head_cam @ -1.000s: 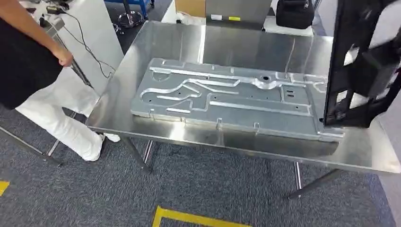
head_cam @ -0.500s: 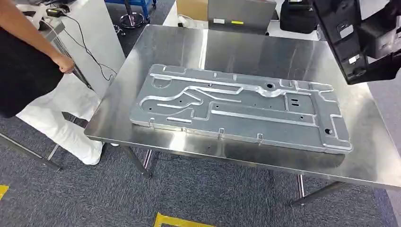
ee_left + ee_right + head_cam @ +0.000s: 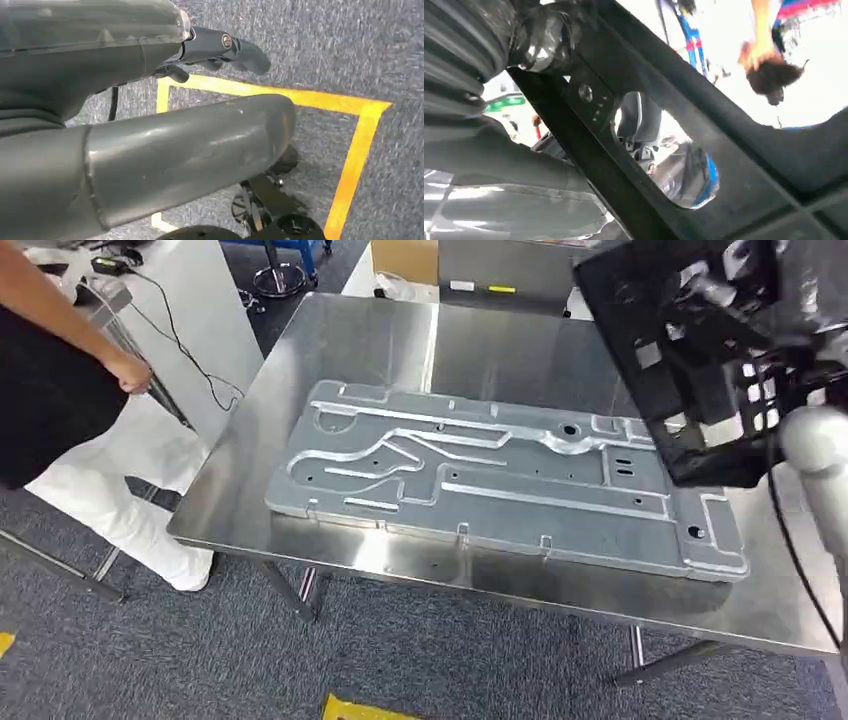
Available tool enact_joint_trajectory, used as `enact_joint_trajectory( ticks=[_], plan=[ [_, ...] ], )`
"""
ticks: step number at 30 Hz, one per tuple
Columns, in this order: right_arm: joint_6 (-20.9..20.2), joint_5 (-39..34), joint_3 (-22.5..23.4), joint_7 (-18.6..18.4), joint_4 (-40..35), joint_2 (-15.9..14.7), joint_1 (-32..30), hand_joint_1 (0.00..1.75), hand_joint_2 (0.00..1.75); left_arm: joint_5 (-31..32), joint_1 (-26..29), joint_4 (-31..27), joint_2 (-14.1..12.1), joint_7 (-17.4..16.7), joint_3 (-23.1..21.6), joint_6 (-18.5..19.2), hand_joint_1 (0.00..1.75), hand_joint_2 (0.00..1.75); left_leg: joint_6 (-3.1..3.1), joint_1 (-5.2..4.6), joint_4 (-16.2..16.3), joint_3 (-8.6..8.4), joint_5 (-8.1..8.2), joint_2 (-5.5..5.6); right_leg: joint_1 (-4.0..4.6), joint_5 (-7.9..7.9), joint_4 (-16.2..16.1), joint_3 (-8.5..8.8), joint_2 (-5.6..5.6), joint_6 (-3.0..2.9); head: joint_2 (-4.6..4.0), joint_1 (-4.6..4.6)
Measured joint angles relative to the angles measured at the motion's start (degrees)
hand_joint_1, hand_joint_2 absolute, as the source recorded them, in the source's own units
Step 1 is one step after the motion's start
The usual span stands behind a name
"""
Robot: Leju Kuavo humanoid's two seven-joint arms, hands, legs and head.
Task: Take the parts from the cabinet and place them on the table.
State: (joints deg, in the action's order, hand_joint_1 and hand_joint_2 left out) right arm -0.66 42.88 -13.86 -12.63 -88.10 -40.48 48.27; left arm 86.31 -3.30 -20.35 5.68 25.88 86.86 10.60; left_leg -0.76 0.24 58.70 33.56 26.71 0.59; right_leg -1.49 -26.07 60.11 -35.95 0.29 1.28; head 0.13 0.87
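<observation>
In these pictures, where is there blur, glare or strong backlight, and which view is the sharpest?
Head view: the black part held by the right hand is smeared by motion; the steel table shows soft glare, and the metal panel is sharp. Right wrist view: the bright background is washed out, leaving the part a dark shape. Left wrist view: mostly sharp, with the left hand over carpet.

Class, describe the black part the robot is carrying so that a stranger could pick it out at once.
Find the steel table bearing a flat grey stamped metal panel. Above the panel's right end, the right hand holds a black plastic part. It alone is black, cut with openings, and off the table.
</observation>
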Motion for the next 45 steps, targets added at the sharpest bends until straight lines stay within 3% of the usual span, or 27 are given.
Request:
enact_joint_trajectory(
  ticks=[2, 5, 7, 8, 10, 11, 12, 15, 16, 17, 20, 21, 22, 23, 25, 26, 27, 30, 32, 33, 35, 37, 39, 41, 42, 43, 45],
  plan=[
    [0.17, 0.5, -0.68, 0.04, 0.68, 1.27, -0.48, 1.75, 1.75, 0.02, -0.16, 0.15, -0.22, 0.0, 0.0, -0.13, 0.0, 0.0, 0.61, 0.11, 1.86, 0.8, 1.61, -0.12, -0.44, -0.11, -0.25, 0.45, -0.25, -0.93, 0.0, 0.0],
    [0.99, 1.57, -1.01, 0.59, 1.86, 3.41, -1.08, 1.75, 1.75, 0.0, -0.24, 0.63, -0.61, 0.0, 0.0, -0.13, 0.0, 0.0, 1.0, 0.15, 14.77, 7.36, 7.08, -0.3, 0.0, -0.4, -0.24, 0.65, -0.35, -1.71, 0.0, -0.02],
    [2.87, 3.15, -1.14, 1.49, 2.78, 4.98, -2.36, 1.75, 1.75, -0.13, -0.2, 1.01, -0.72, -0.04, 0.0, -0.13, 0.0, 0.0, 0.7, 0.13, 18.02, 9.55, 6.6, -0.29, 0.44, -0.58, -0.24, 0.98, -0.3, -1.98, 0.0, -0.02],
    [3.85, 3.91, -1.31, 1.9, 3.26, 5.62, -2.98, 1.75, 1.75, -0.33, -0.22, 1.14, -0.88, -0.18, 0.0, -0.13, 0.0, 0.0, 0.37, 0.03, 15.84, 8.82, 4.62, -0.28, 0.64, -0.71, -0.24, 1.19, -0.29, -2.16, 0.0, -0.04],
    [5.81, 5.63, -1.49, 2.42, 4.08, 6.51, -3.92, 1.75, 1.75, -0.48, -0.24, 1.46, -1.22, -0.42, 0.0, -0.15, 0.0, 0.0, -0.78, -0.36, 6.23, 4.6, -0.85, -0.24, 1.07, -1.04, -0.25, 1.76, -0.28, -2.18, 0.0, -0.02],
    [6.63, 6.27, -1.49, 2.64, 4.61, 6.92, -4.4, 1.75, 1.75, -0.53, -0.16, 1.57, -1.7, -0.68, 0.0, -0.28, 0.0, 0.0, -1.74, -0.74, 1.81, 2.78, -1.8, -0.2, 1.1, -1.24, -0.31, 1.97, -0.36, -2.14, 0.0, -0.02],
    [7.17, 6.69, -1.49, 2.86, 5.39, 7.23, -4.67, 1.75, 1.75, -0.52, -0.17, 1.7, -1.92, -0.83, 0.0, -0.35, 0.0, 0.0, -1.95, -0.78, 1.06, 2.01, -1.43, -0.29, 1.48, -1.33, -0.25, 1.82, -0.33, -1.93, 0.0, -0.02],
    [7.5, 7.61, -1.49, 3.48, 6.21, 8.17, -6.14, 1.75, 1.75, -0.57, -0.09, 2.03, -2.36, -1.05, 0.0, -0.59, 0.0, 0.0, -1.87, -0.98, 0.42, 1.66, -1.27, -0.21, 1.07, -1.16, -0.9, 2.19, -0.46, -1.03, 0.0, -0.04],
    [7.56, 7.91, -1.46, 3.52, 6.44, 8.5, -6.68, 1.75, 1.75, -0.57, -0.14, 2.25, -2.36, -1.05, 0.0, -0.61, 0.0, 0.0, -2.06, -0.37, -0.7, 1.0, -1.71, -0.22, 1.48, -1.34, -1.12, 2.56, -0.55, -0.59, 0.0, -0.04],
    [7.65, 8.02, -1.44, 3.63, 6.73, 8.72, -7.3, 1.75, 1.75, -0.57, -0.16, 2.4, -2.38, -1.03, -0.02, -0.61, 0.0, 0.0, -2.11, -0.22, -1.39, 0.49, -2.04, -0.21, 1.14, -1.99, -0.32, 2.6, -0.46, -0.36, 0.0, 0.0],
    [7.65, 8.33, -1.42, 4.08, 7.43, 9.79, -8.64, 1.75, 1.75, -0.57, -0.15, 2.64, -2.38, -1.03, -0.02, -0.55, 0.0, 0.0, -2.51, -0.24, -1.57, 0.37, -2.05, -0.16, 0.88, -7.58, 10.61, -3.03, -0.32, 0.21, 0.0, 0.0],
    [7.67, 8.57, -1.44, 4.28, 7.56, 10.25, -9.07, 1.75, 1.75, -0.55, -0.15, 2.78, -2.38, -1.03, -0.04, -0.55, 0.0, 0.0, -2.55, -0.28, -1.55, 0.38, -1.98, -0.16, 0.75, -8.5, 13.82, -4.86, -0.33, 0.39, 0.0, 0.0],
    [7.65, 8.94, -1.53, 4.37, 7.71, 11.05, -9.34, 1.75, 1.75, -0.52, -0.15, 2.93, -2.38, -1.03, -0.04, -0.52, 0.0, 0.0, -2.53, -0.28, -1.48, 0.35, -1.92, -0.16, 0.63, -8.05, 15.19, -5.87, -0.35, 0.55, 0.0, 0.0],
    [7.45, 9.25, -1.62, 4.37, 7.85, 11.56, -9.38, 1.75, 1.75, -0.52, -0.17, 2.93, -2.38, -1.03, -0.06, -0.52, 0.0, 0.0, -2.45, -0.27, -1.38, 0.28, -1.77, -0.15, 0.57, -6.34, 13.64, -5.34, -0.37, 0.6, 0.0, 0.0],
    [7.21, 9.7, -1.68, 4.37, 8.22, 12.23, -9.34, 1.75, 1.75, -0.48, -0.2, 3.04, -2.38, -1.05, -0.13, -0.55, 0.0, 0.0, -2.25, -0.25, -1.02, 0.0, -1.38, 0.11, 0.57, -0.94, 4.55, -0.95, -0.42, 0.28, 0.0, 0.0],
    [7.15, 9.94, -1.68, 4.37, 8.33, 12.48, -9.2, 1.75, 1.75, -0.48, -0.18, 3.1, -2.38, -1.07, -0.15, -0.61, 0.0, 0.0, -2.01, -0.27, -0.78, -0.13, -1.15, 0.26, 0.68, 0.64, -0.54, 1.41, -0.52, -0.19, 0.0, 0.0],
    [7.15, 10.05, -1.72, 4.37, 8.54, 12.91, -9.05, 1.75, 1.75, -0.48, -0.19, 3.19, -2.36, -1.09, -0.15, -0.66, 0.0, 0.0, -1.74, -0.58, -0.63, 0.0, -1.06, 0.37, 1.16, -0.25, -1.17, 1.87, -0.72, -0.57, 0.0, 0.0],
    [6.95, 10.82, -1.81, 4.41, 8.89, 13.84, -8.6, 1.75, 1.75, -0.5, -0.15, 3.34, -2.38, -1.42, -0.2, -1.03, 0.0, 0.0, -0.88, -0.18, -0.82, -0.16, -1.08, 0.48, 1.49, -0.08, -1.53, 1.95, -0.49, -1.17, 0.0, -0.02],
    [6.82, 11.25, -1.92, 4.5, 9.29, 14.31, -8.66, 1.75, 1.75, -0.5, -0.21, 3.36, -2.51, -1.57, -0.24, -1.14, 0.0, 0.0, -0.34, -0.3, -0.47, -0.3, -0.47, 0.43, 0.66, 0.5, -3.08, 3.16, -0.89, -1.82, 0.0, 0.02],
    [6.82, 11.39, -1.99, 4.57, 9.48, 14.53, -8.61, 1.75, 1.75, -0.5, -0.22, 3.39, -2.54, -1.57, -0.26, -1.14, 0.0, 0.0, -0.05, -0.34, 1.59, 0.51, 1.06, 0.19, 0.53, 0.58, -3.5, 3.58, -0.91, -2.2, 0.0, -0.11],
    [6.73, 11.67, -2.14, 4.72, 10.07, 15.01, -8.72, 1.75, 1.75, -0.5, -0.2, 3.39, -2.64, -1.6, -0.26, -1.16, 0.0, 0.0, 0.56, 0.18, 10.45, 4.97, 5.23, 0.05, 0.49, 0.54, -3.5, 3.61, -1.1, -2.39, 0.0, -0.11],
    [6.56, 11.89, -2.4, 4.94, 10.58, 15.5, -9.13, 1.75, 1.75, -0.5, -0.05, 3.41, -2.78, -1.68, -0.28, -1.16, 0.0, 0.0, 1.15, 0.65, 16.68, 8.54, 6.61, -0.13, 0.38, 0.39, -3.44, 3.58, -1.11, -2.27, 0.0, -0.11],
    [6.38, 12.04, -2.69, 4.94, 11.08, 15.82, -9.43, 1.75, 1.75, -0.5, 0.03, 3.39, -2.8, -1.75, -0.33, -1.16, 0.0, 0.0, 1.74, 1.13, 12.05, 6.85, 2.61, -0.2, -0.1, -0.02, -3.06, 3.7, -1.04, -1.65, 0.0, -0.09],
    [6.12, 12.15, -2.88, 4.94, 11.5, 16.02, -9.42, 1.75, 1.75, -0.48, 0.02, 3.41, -2.93, -1.73, -0.39, -1.16, 0.0, 0.0, 2.44, 1.82, 1.82, 2.02, -2.6, -0.23, -0.66, -0.84, -2.08, 3.78, -0.98, -0.66, 0.0, -0.11],
    [6.1, 12.28, -2.93, 5.0, 11.69, 16.11, -9.42, 1.75, 1.75, -0.48, -0.02, 3.47, -2.86, -1.75, -0.42, -1.16, 0.0, 0.0, 2.77, 1.49, 0.63, 1.02, -1.09, 0.15, -0.43, -1.2, -1.74, 3.44, -0.88, -0.13, 0.0, -0.11],
    [5.99, 12.41, -3.02, 5.0, 12.04, 16.26, -9.48, 1.75, 1.75, -0.48, -0.01, 3.47, -2.93, -1.75, -0.46, -1.16, 0.0, 0.0, 1.7, 1.43, 0.34, 1.36, -1.36, 0.31, -0.21, -1.33, -1.2, 3.11, -0.82, 0.22, 0.0, 0.0],
    [6.03, 12.7, -3.21, 5.09, 12.48, 16.33, -9.85, 1.75, 1.75, -0.48, 0.05, 3.47, -2.99, -1.79, -0.57, -1.18, 0.0, 0.0, 0.84, 1.02, 0.69, 1.59, -1.13, 0.14, -0.49, -1.02, -1.78, 3.16, -0.61, 0.79, 0.0, -0.07]
  ],
)
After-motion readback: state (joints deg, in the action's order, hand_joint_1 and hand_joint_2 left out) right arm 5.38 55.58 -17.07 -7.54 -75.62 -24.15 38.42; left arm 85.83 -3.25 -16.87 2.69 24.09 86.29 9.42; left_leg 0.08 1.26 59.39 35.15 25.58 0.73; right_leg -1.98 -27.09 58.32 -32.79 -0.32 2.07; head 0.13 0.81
